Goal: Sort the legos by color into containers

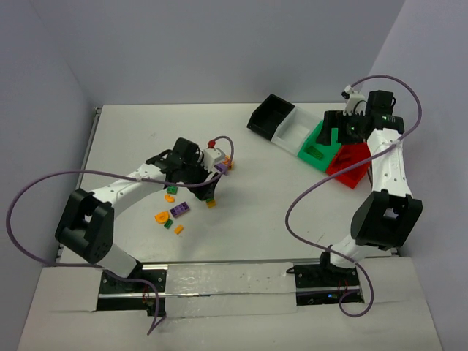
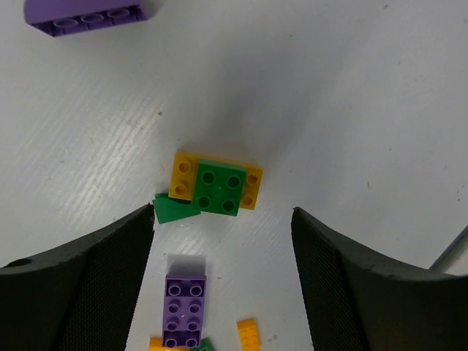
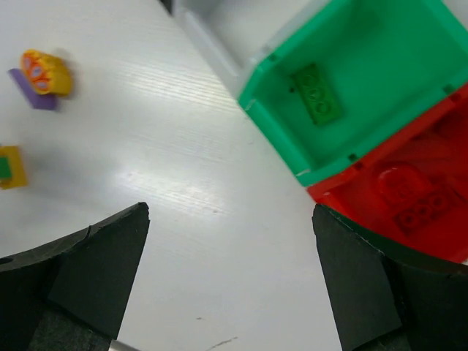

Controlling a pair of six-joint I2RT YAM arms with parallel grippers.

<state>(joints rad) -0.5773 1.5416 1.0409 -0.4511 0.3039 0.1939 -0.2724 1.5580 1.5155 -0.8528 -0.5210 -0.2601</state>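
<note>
Two arms share a white table (image 1: 241, 219): the left arm (image 1: 124, 184) stretches toward the middle, while the right arm (image 1: 387, 168) bends over the containers (image 1: 287, 130) at the far right, a joined row running black, white, green, red. The right gripper (image 3: 229, 212) hangs with its fingers spread wide and nothing between them, above bare table just beside the green bin (image 3: 380, 58), where one green brick (image 3: 316, 93) lies. Red pieces (image 3: 417, 208) sit in the red bin (image 3: 439, 153). The left gripper (image 2: 221, 219) hovers low, fingers apart and holding nothing, its tips just short of a green square brick (image 2: 218, 189) stacked on a yellow brick (image 2: 181, 175). The loose legos (image 1: 180, 210) (purple, orange and green) lie scattered mid-table around that gripper, well apart from the bins.
</note>
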